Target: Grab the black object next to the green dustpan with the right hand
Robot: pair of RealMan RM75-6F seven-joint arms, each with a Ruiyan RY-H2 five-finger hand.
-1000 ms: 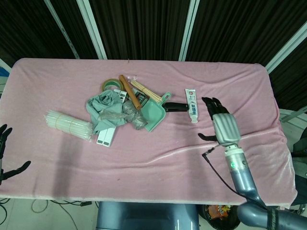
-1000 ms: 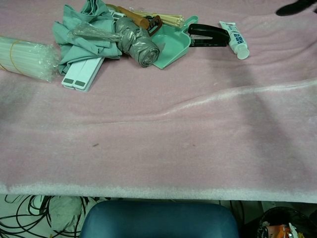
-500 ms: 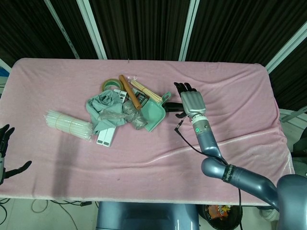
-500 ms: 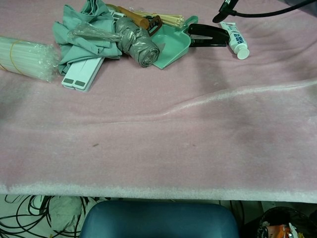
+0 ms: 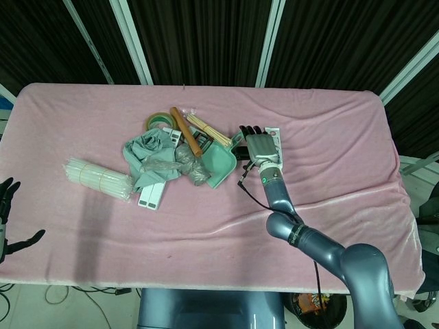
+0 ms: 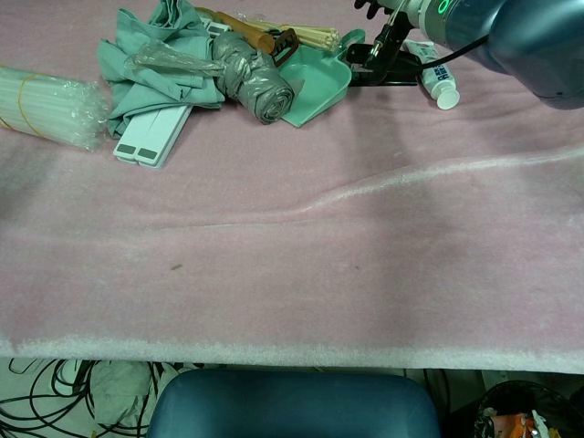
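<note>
Your right hand (image 5: 259, 147) has swung in over the black object (image 6: 383, 71) beside the green dustpan (image 5: 221, 164); fingers look spread, apparently not yet gripping.

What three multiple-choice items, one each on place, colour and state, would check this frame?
1. Where is the right hand?
A. over the black object, beside the green dustpan
B. at the straw bundle
C. off the table's right edge

2. What colour is the cloth covering the table?
A. blue
B. pink
C. white

3. How is the left hand?
A. holding the tape roll
B. pressing on the cloth
C. holding nothing, fingers apart, at the table's left edge

Answers: 1 A, the head view shows the hand right of the dustpan, covering the black object. 2 B, both views show pink. 3 C, the head view shows it spread, holding nothing.
</note>
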